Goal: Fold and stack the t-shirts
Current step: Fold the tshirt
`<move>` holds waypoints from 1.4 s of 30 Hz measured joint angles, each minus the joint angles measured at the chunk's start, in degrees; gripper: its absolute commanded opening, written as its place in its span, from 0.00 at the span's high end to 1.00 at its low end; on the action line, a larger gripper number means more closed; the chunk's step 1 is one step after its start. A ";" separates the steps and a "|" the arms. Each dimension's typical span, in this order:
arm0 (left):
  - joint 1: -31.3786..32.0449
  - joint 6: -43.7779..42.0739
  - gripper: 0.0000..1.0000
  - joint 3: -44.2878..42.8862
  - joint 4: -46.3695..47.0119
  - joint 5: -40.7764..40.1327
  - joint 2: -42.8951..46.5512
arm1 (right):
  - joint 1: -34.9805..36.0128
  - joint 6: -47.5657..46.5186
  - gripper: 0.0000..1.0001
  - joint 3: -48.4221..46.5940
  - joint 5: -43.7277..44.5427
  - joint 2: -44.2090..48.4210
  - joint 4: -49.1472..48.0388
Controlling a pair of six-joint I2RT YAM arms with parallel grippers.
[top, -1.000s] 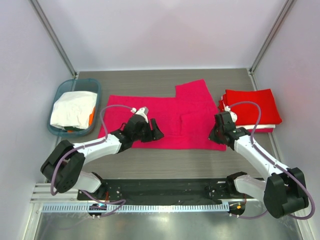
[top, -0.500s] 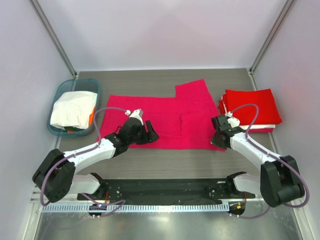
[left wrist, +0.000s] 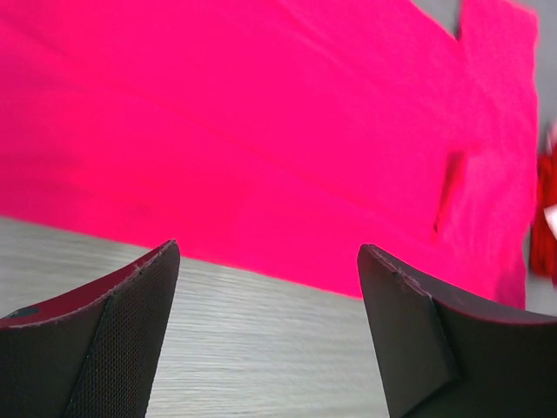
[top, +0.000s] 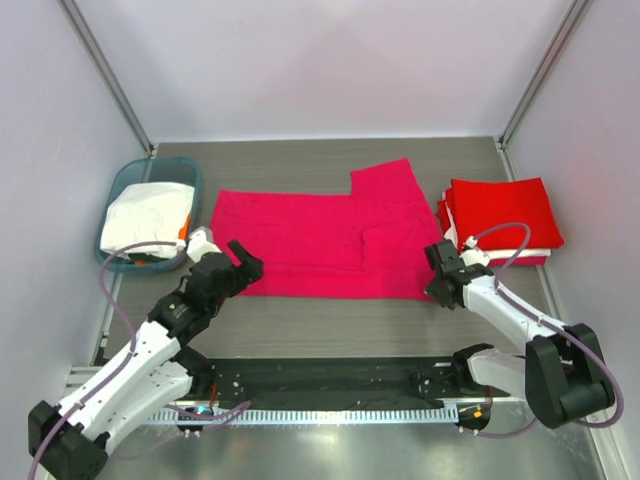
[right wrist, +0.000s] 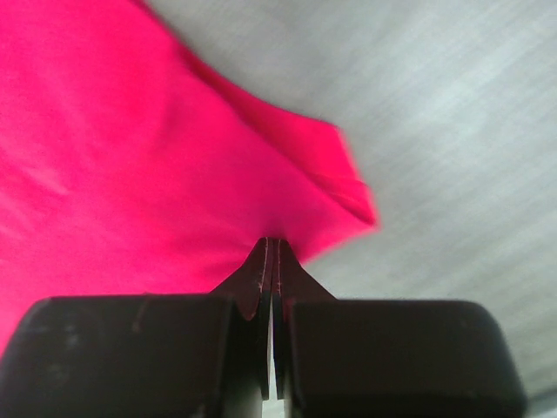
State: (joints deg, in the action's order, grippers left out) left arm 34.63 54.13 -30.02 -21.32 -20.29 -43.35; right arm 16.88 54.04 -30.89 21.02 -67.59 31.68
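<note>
Pinching the magenta t-shirt [top: 320,240] near the worktop's [top: 330,322] right edge, right tool [right wrist: 271,248] clenched; left tool [left wrist: 265,257] released.

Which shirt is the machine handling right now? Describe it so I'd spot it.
On the grey table, find the magenta-pink cloth t-shirt spread flat across the middle. Unlike the folded bright red t-shirts stacked at its right, it lies open, its corner pinched in the right tool.

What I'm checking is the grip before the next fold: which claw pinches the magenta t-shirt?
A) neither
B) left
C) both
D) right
D: the right claw is shut on a near corner of the magenta t-shirt, while the left claw stands open, holding nothing.
</note>
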 measured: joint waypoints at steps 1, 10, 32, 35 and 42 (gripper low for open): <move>-1.40 0.37 0.16 0.15 -1.84 -0.94 1.97 | 0.00 0.81 0.99 0.90 0.28 1.70 1.09; -14.78 -0.13 0.42 0.39 -9.42 0.76 -1.40 | -0.07 2.08 0.99 0.35 3.30 4.07 7.32; -30.73 -2.12 0.99 -1.03 -6.27 11.21 -20.48 | 0.50 -0.76 0.99 -10.10 5.73 -3.58 9.18; -31.78 -1.38 1.00 -1.16 -5.03 12.50 -23.67 | 0.66 -0.50 0.99 -10.12 4.55 -5.46 8.26; -33.33 1.40 1.00 -3.96 -2.95 14.32 -31.12 | 0.66 2.36 0.99 -8.09 3.26 -10.19 4.42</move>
State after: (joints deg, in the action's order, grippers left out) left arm 1.30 55.53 -33.98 -24.27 -5.98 -74.48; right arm 17.54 56.40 -38.98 24.27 -77.78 36.10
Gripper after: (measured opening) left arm 0.003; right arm 0.023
